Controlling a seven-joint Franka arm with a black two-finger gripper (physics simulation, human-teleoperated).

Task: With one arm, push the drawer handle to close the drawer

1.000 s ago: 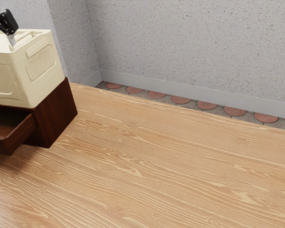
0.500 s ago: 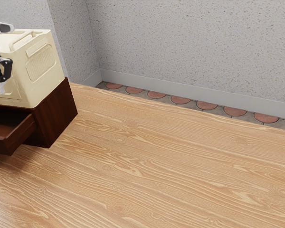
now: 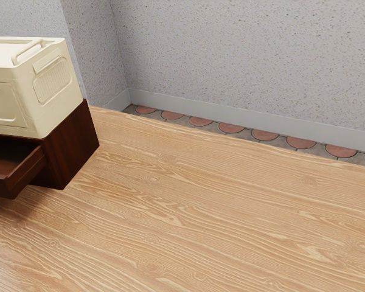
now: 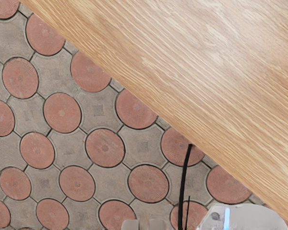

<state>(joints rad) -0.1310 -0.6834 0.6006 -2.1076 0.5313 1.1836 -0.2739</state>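
In the exterior view, the dark brown drawer (image 3: pixel 15 176) stands pulled out of its cabinet (image 3: pixel 73 146) at the left edge. Its side wall and part of its inside are visible, while its handle and part of its front lie beyond the picture's edge. My gripper (image 4: pixel 144 224) is at the lower edge of the wrist view, over the tiled floor beside the table's edge. No contact between it and the drawer can be seen.
A cream crate (image 3: pixel 45 91) sits on top of the cabinet. The wooden table (image 3: pixel 201 207) stretches to the exterior view's right, with a wall (image 3: pixel 243 55) behind. A white rounded body (image 4: pixel 249 218) with a blue light and a black cable (image 4: pixel 183 187) are near my hand.
My hand came down in front of the crate, then moved out past the exterior view's left edge. The drawer, cabinet and crate have stayed where they were.
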